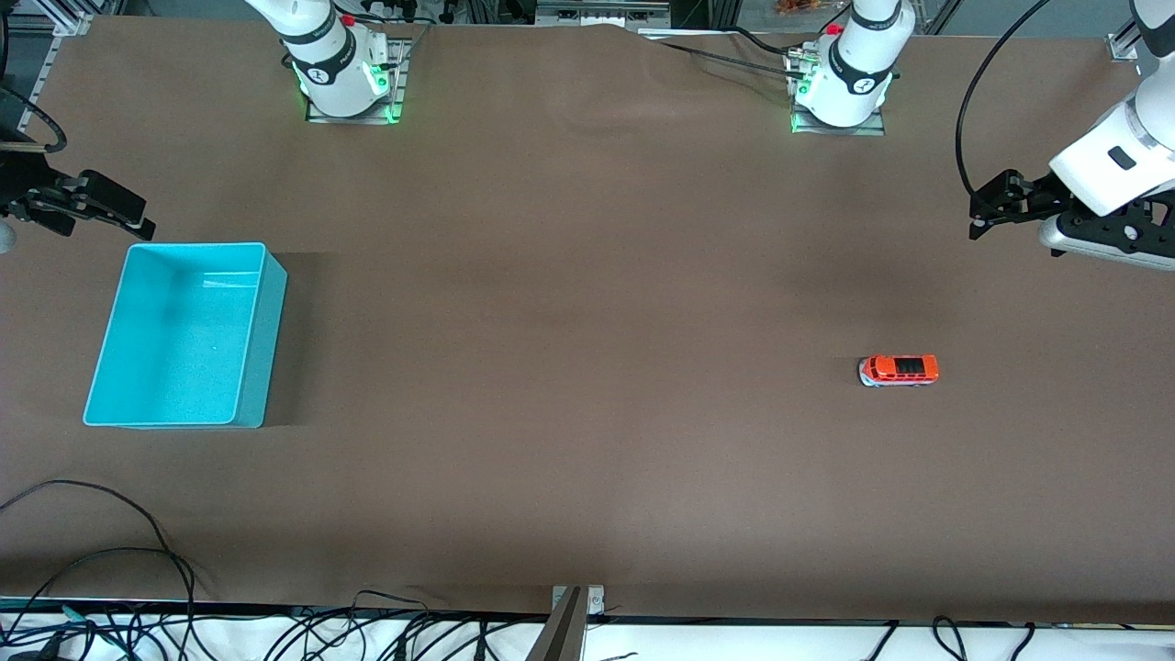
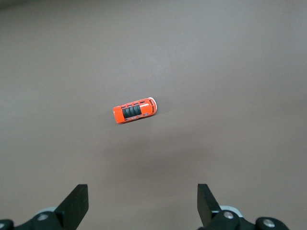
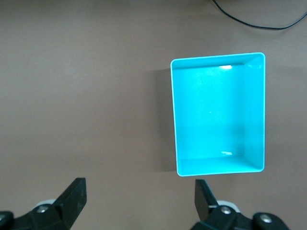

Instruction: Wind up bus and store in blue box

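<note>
Front view: the bus (image 1: pixel 899 370) is a small orange-red toy van with dark roof windows and a pale lower body. It stands on its wheels on the brown table (image 1: pixel 569 367), toward the left arm's end, lengthwise along the table. The blue box (image 1: pixel 188 335) is a turquoise rectangular bin with smooth walls and a thin rim, many times larger than the toy. It sits upright toward the right arm's end, well apart from the bus, and nothing shows inside it. The left gripper (image 1: pixel 980 218) hangs in the air over the table at the left arm's end, well apart from the bus. The right gripper (image 1: pixel 138 220) hangs over the table just beside the box's rim on the side toward the robot bases. Black cables (image 1: pixel 110 588) trail along the table edge nearest the camera.

Left wrist view: the bus (image 2: pixel 135 110) lies alone on the bare table, roof up, its three dark windows plain. The left gripper (image 2: pixel 143 203) has its fingers (image 2: pixel 76 203) spread wide and holding nothing, with the bus clear of them.

Right wrist view: the blue box (image 3: pixel 218 114) shows its bare turquoise floor. The right gripper (image 3: pixel 139 201) has its fingers (image 3: pixel 74 197) released and wide apart, clear of the box's rim.
</note>
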Available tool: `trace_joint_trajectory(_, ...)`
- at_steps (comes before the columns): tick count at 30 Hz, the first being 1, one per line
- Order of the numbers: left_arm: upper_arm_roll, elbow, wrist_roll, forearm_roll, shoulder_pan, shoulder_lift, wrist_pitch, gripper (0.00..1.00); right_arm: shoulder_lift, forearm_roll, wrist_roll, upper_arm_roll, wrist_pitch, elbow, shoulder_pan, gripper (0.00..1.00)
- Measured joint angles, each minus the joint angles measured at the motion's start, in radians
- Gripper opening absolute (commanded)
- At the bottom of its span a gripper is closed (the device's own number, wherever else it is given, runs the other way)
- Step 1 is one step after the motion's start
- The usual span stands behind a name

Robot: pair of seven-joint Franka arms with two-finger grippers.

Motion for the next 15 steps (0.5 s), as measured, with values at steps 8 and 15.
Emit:
trace_joint_trajectory(8, 0.0, 0.0, 0.0, 0.0, 0.0, 0.0, 0.0, 1.0, 0.0, -0.01, 0.0, 0.0, 0.012, 0.0, 0.0, 1.0)
trace_joint_trajectory(15, 0.0, 0.0, 0.0, 0.0, 0.0, 0.0, 0.0, 1.0, 0.0, -0.01, 0.0, 0.0, 0.015, 0.0, 0.001, 1.0)
